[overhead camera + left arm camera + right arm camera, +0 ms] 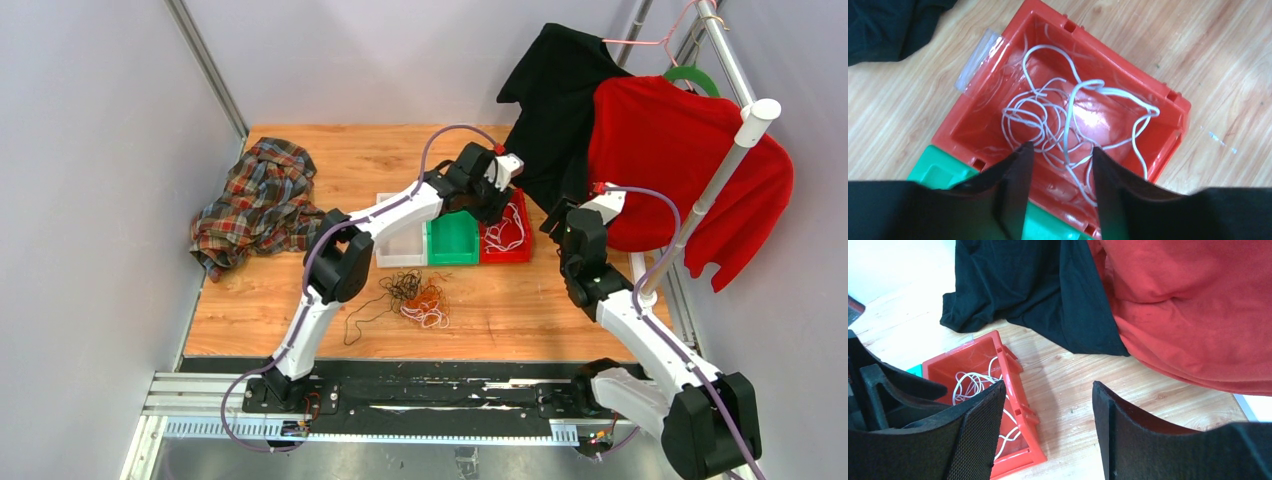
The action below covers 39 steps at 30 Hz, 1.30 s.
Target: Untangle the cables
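Observation:
A tangle of thin black and orange cables point(415, 295) with some white loops lies on the wooden table in front of the bins. White cable point(1068, 117) lies loose in the red bin point(1173, 100), also seen in the top view point(505, 232) and the right wrist view point(973, 382). My left gripper point(1060, 147) is open and empty, hovering just above the red bin's white cable. My right gripper point(1048, 387) is open and empty above bare table to the right of the red bin point(1015, 385).
A green bin point(453, 240) and a white bin point(400, 245) stand left of the red bin. A plaid shirt point(255, 205) lies at the far left. A black shirt point(555, 100) and a red shirt point(680, 170) hang on a rack point(735, 150) at the right.

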### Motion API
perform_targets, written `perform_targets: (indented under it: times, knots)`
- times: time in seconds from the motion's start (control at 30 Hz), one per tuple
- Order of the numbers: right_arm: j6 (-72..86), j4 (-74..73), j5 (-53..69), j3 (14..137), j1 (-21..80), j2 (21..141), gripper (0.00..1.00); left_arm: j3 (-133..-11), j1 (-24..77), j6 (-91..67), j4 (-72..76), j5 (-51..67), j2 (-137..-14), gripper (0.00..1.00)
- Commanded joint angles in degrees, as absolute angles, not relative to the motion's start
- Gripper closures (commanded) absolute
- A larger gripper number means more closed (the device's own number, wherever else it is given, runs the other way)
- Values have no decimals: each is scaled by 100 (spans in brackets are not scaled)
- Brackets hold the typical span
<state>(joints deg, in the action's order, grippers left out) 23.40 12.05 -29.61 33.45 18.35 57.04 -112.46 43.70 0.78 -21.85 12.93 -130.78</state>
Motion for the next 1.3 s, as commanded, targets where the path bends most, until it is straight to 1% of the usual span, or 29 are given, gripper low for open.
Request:
perform_targets:
  times: [0.0,0.07,0.1,0.13,0.27,0.3,0.37,0.53,0.6,0.7,0.8,1.0,1.23,1.27]
  knots:
    - [2386,1207,-2848,3343,1734,5593,35,-11455,4374,553,-2702,1232,-12509,40]
    - [2330,1243,-2641,3357,1738,5583,31,-11438,4325,612,-2977,1339,-12294,26]
    - [2323,1221,-2352,3387,1740,5579,30,-11382,4286,639,-3108,1393,-12167,20]
    - [2280,1170,-2164,3429,1752,5616,30,-11295,4244,656,-3209,1420,-12022,17]
    - [2279,708,-1903,3676,2068,5873,29,-10720,3988,754,-3690,1656,-11251,12]
    - [2272,697,-1893,3652,2191,5876,29,-10514,3922,851,-3848,1763,-11052,9]
    - [2245,862,-1849,3455,2493,5824,29,-10004,3793,1230,-4190,2118,-10628,7]
    - [2204,1074,-1821,3028,3366,5734,29,-8313,3639,2496,-5015,3167,-9563,7]
    - [2298,1133,-1791,2868,3577,5742,29,-7665,3658,2943,-5069,3572,-9155,7]
    - [2453,1153,-1835,2691,3671,5751,30,-7058,3819,3358,-5153,3662,-8870,9]
    - [2516,1152,-1826,2610,3683,5726,32,-6770,3991,3568,-5248,3592,-8842,11]
    - [2599,1088,-1878,2606,3679,5700,35,-6656,4266,3967,-5338,3414,-8989,16]
    - [2690,1046,-1899,2654,3682,5748,39,-6678,4499,4222,-5326,3080,-9340,27]
    - [2697,1046,-1903,2661,3675,5738,40,-6714,4500,4200,-5310,2954,-9383,33]
